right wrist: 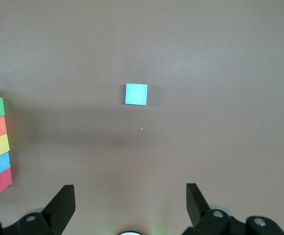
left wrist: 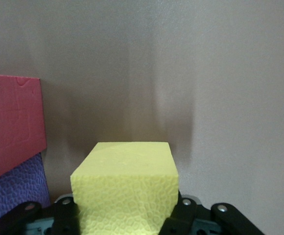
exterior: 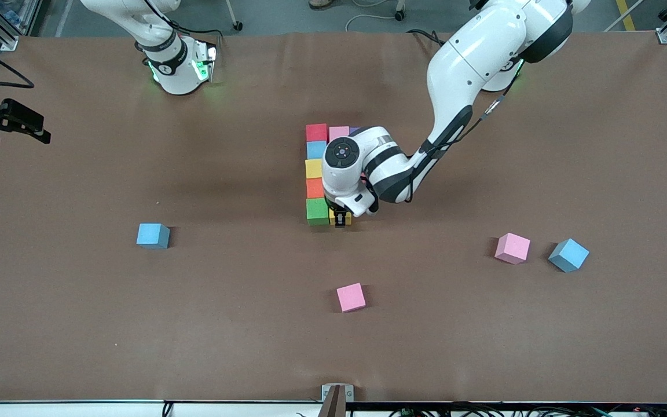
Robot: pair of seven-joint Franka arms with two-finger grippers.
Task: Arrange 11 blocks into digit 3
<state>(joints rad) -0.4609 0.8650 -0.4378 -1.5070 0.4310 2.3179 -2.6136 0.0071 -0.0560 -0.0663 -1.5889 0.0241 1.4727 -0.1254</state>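
At the right arm's end of the brown table (exterior: pixel 79 324), the right gripper (exterior: pixel 6 124) waits in the air near the table's edge, its fingers (right wrist: pixel 61 205) spread wide and holding nothing. A lone light blue block (exterior: pixel 153 236) lies on the table toward that end, well apart from the rest. Near the table's middle stands the digit 3 (exterior: pixel 316 174), partly built: a column of red block (exterior: pixel 316 132), blue block (exterior: pixel 315 150), yellow block (exterior: pixel 313 168), orange block (exterior: pixel 314 188) and green block (exterior: pixel 317 211), each touching the next, with a pink block (exterior: pixel 339 132) beside the red one and a purple block (exterior: pixel 354 130) just showing past it. The left gripper (exterior: pixel 340 219) is down just beside the green block, jaws clamped on a yellow cube (left wrist: pixel 127 186). Nearer the front camera lies a loose pink cube (exterior: pixel 350 297). Toward the left arm's end sit another pink cube (exterior: pixel 512 248) and, just beside it, a tilted blue cube (exterior: pixel 568 255).
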